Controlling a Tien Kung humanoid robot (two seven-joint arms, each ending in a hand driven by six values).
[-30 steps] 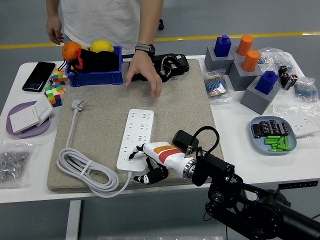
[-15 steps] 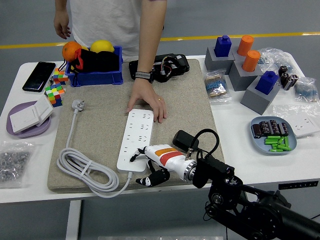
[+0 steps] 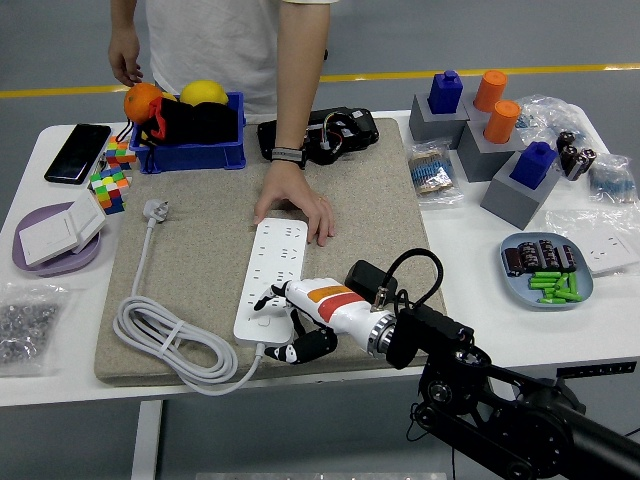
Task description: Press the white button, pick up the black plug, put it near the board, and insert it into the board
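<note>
1. Reaching in from the lower right, the right hand (image 3: 283, 318) lies over the near end of the white power strip (image 3: 270, 275), which is the board; its white fingers (image 3: 266, 298) are curled over the strip's surface and grip nothing.
2. The hand's dark lower fingers curl just off the strip's near edge, above the grey mat (image 3: 215, 250).
3. The black plug (image 3: 366, 279) sits on the mat just behind the hand's wrist, to its right, and the arm's own cable arcs up over the forearm.
4. Beyond the hand, at the strip's far end, a person's hand (image 3: 296, 209) rests flat with fingertips on the strip's corner.
5. The strip's white cable (image 3: 165, 340) coils on the mat to the left of the hand.
6. Far to the hand's left, a white switch (image 3: 55, 232) lies on a purple plate (image 3: 28, 262) at the desk (image 3: 470, 270) edge.
</note>
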